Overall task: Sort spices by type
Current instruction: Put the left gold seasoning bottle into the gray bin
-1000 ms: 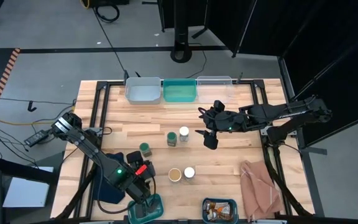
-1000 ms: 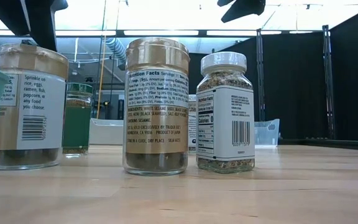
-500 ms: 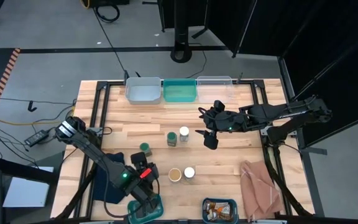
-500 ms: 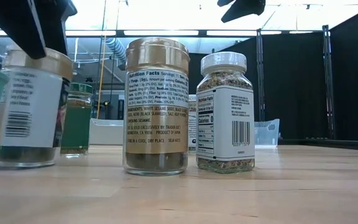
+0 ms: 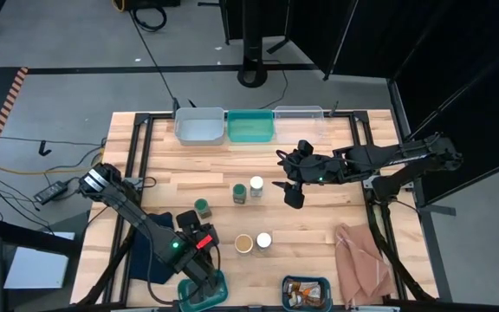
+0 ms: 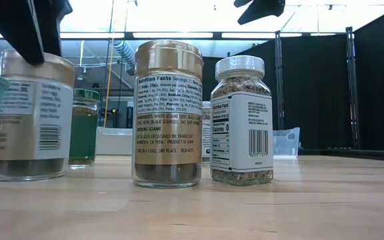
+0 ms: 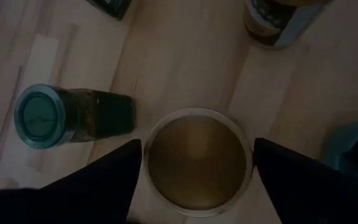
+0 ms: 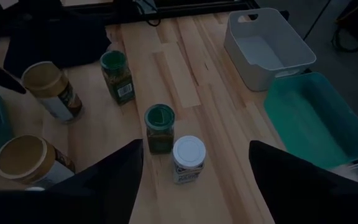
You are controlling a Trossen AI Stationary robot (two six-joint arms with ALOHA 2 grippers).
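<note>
The left pincer point(image 5: 199, 240) hangs over the near-left part of the desk point(image 5: 319, 225), straight above an upright tan-topped jar point(image 7: 197, 158). In the left wrist view its two dark fingers point(image 7: 110, 180) stand right against either side of that jar's lid with no clear gap. Just beside the tan-topped jar stands a green-topped jar point(image 7: 40, 116), upright on the wood.

The right pincer point(image 5: 292, 194) hovers above the middle-right of the desk, its fingers spread and empty, well apart from the jars below it. Near the desk's centre a second green-topped jar point(image 5: 240, 192) and a white-topped jar point(image 5: 256, 185) stand just beside each other. Nearer the front edge, another tan-topped jar point(image 5: 243, 243) and another white-topped jar point(image 5: 264, 241) form a second pair, side by side; the low view shows both upright with their labels turned to the camera.

Along the far edge three bins sit in a row: a white bin point(image 5: 200, 126), a teal bin point(image 5: 250, 127) and a clear bin point(image 5: 300, 120). At the front edge a small teal bin point(image 5: 221, 282) lies beneath the left arm, and a further bin point(image 5: 307, 292) holds brown packets. A pinkish-brown cloth point(image 5: 359, 256) lies by the front-right corner, and a dark blue cloth point(image 5: 150, 267) by the front-left.
</note>
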